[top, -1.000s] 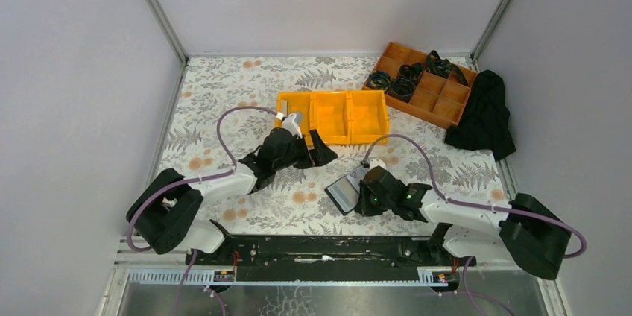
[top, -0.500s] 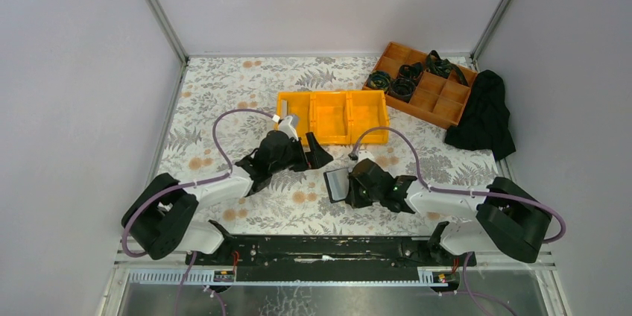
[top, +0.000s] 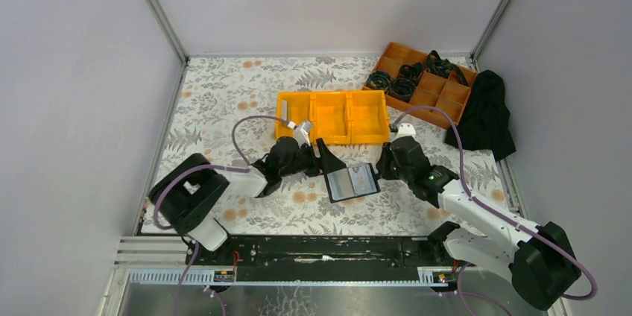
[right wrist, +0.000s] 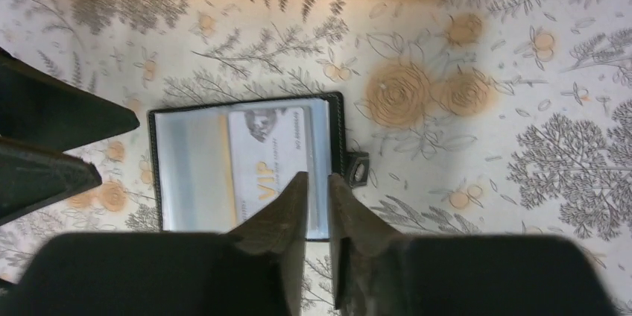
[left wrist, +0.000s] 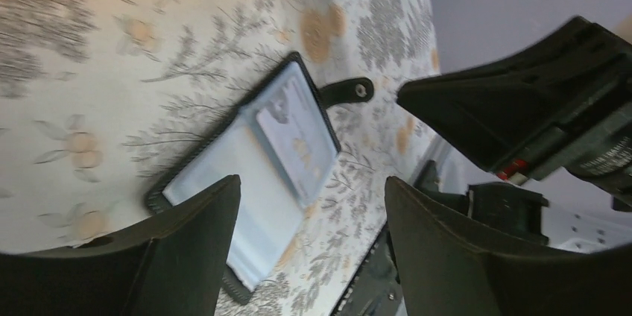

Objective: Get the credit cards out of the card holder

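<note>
Card holder (top: 352,182), a small black wallet-like folder with clear plastic sleeves, lies open and flat on the floral-patterned table (top: 223,92), near the middle and toward the arms. A pale silver card (right wrist: 268,163) printed "VIP" sits in its right-hand sleeve, and its short black snap tab (right wrist: 358,169) sticks out at 3 o'clock. The left gripper (top: 328,159) hangs at the holder's 10 o'clock, jaws wide with nothing between them. The right gripper (top: 387,161) is at its 2 o'clock, jaws only narrowly parted over the holder's right edge and gripping nothing. The yellow three-compartment plastic bin (top: 350,118) stands at the holder's 12 o'clock, apart from it.
</note>
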You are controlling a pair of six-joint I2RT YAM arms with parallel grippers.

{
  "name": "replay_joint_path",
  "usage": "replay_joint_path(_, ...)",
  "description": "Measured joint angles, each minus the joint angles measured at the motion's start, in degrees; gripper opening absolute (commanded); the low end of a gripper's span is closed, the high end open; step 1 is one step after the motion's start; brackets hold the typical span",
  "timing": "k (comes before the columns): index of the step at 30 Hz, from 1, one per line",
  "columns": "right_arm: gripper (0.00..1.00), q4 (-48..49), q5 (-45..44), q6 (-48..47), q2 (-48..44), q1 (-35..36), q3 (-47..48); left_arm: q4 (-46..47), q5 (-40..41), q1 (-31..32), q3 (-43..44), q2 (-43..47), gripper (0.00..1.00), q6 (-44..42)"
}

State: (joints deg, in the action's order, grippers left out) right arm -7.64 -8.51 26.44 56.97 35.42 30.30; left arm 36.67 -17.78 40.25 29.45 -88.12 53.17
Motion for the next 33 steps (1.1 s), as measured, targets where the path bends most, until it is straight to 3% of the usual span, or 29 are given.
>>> replay_joint_path(5, 0.52, -2.45, -0.59, -1.75, -0.07, -0.76, -1.42, 11.74, -4.04, 1.99, -0.15, -9.25, 0.78, 6.29)
replay_joint_path(8, 0.54, -2.49, -0.35, -2.03, -0.2, -1.07, -2.49, 15.3, -4.79, 2.95, -0.15, -13.27, 0.78, 8.9)
replay_joint_path(19, 0.43, -0.92, 0.66, -1.05, 2.47, -1.36, -5.49, 23.28, -6.4, 3.98, 0.0, -18.99, 0.76, 13.35)
replay_joint_path(33, 0.29, 4.81, 2.12, -0.48, 8.83, -1.66, -6.45, 26.27, -6.8, 3.98, 0.87, -21.62, 0.75, 14.56)
